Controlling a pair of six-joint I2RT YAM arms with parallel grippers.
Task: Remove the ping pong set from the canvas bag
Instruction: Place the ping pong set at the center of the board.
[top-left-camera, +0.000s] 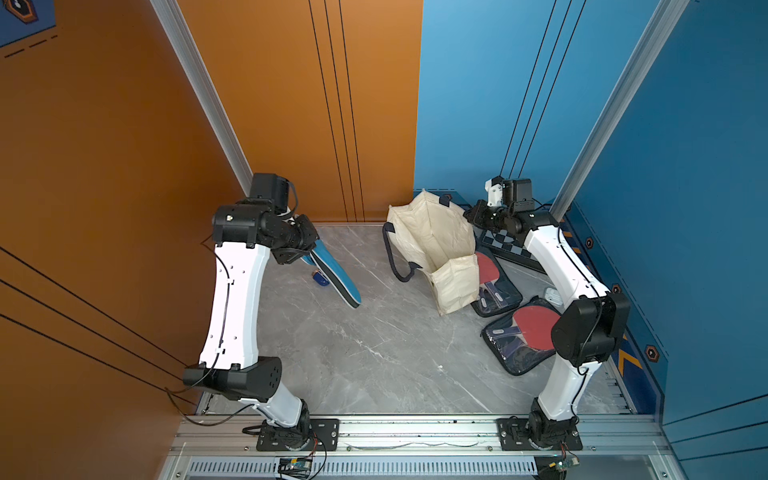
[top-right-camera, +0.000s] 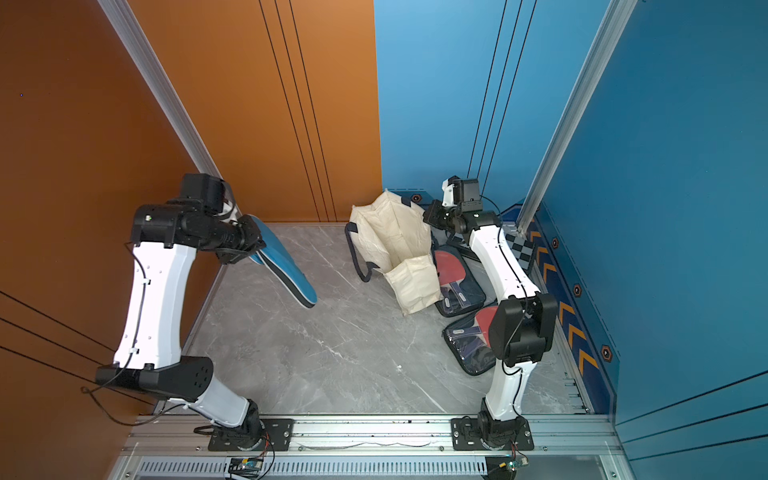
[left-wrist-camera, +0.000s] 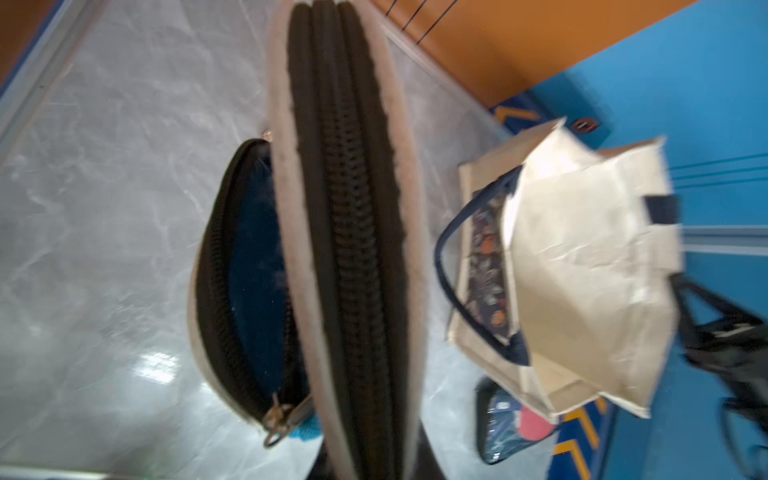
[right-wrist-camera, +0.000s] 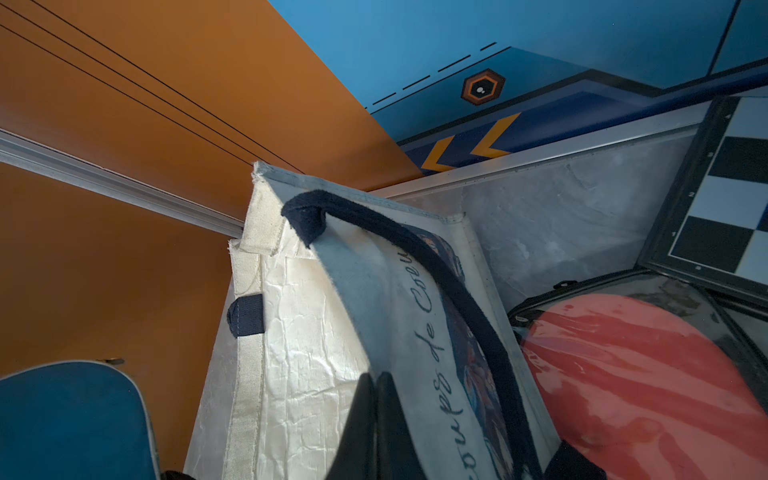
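Note:
The blue paddle-shaped zipped case (top-left-camera: 334, 272) hangs tilted above the left part of the floor, with my left gripper (top-left-camera: 309, 249) shut on its upper end. In the left wrist view its black zip edge (left-wrist-camera: 349, 249) fills the middle and hides the jaws. The cream canvas bag (top-left-camera: 432, 245) stands open at the back, and my right gripper (right-wrist-camera: 376, 384) is shut on its rim beside the navy handle (right-wrist-camera: 436, 266). Two clear-fronted pouches with red paddles lie on the floor right of the bag, one against it (top-left-camera: 494, 282) and one nearer the front (top-left-camera: 528, 332).
A black-and-grey chequered board (top-left-camera: 507, 245) lies at the back right, partly under my right arm. A small blue object (top-left-camera: 320, 277) sits on the floor under the case, and a small white one (top-left-camera: 552, 295) lies by the right arm. Orange and blue walls close in three sides.

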